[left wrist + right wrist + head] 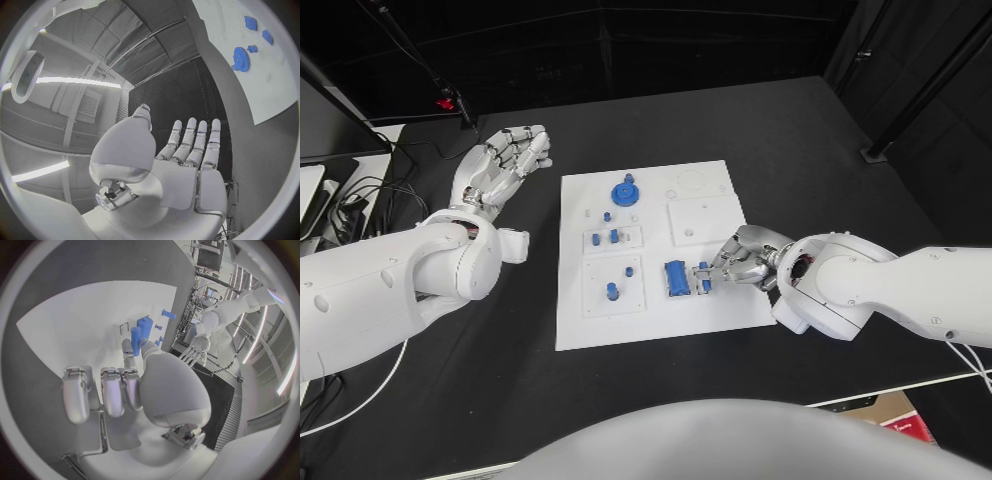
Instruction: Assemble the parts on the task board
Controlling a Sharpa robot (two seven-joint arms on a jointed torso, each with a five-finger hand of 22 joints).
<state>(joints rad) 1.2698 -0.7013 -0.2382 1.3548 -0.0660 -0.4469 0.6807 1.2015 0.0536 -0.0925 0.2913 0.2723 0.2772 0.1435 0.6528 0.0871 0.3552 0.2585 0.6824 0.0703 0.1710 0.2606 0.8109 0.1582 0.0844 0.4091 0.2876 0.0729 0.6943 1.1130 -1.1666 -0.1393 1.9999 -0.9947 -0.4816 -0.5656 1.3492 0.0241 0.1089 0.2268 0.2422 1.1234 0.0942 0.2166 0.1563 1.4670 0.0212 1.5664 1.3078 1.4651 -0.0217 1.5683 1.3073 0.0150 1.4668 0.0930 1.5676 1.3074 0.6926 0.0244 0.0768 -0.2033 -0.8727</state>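
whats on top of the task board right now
Small blue parts lie on the task board: a gear at the far end and a block by the right robot hand, which covers the board's edge there.

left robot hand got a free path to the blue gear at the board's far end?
Probably yes. The left robot hand hovers open over bare table beside the task board, and nothing stands between it and the blue gear. The right robot hand is busy at the near side.

A robotics lab: black-draped counter (776,130), dark curtained walls, strip ceiling lights (75,81), cables (365,200) at the left.
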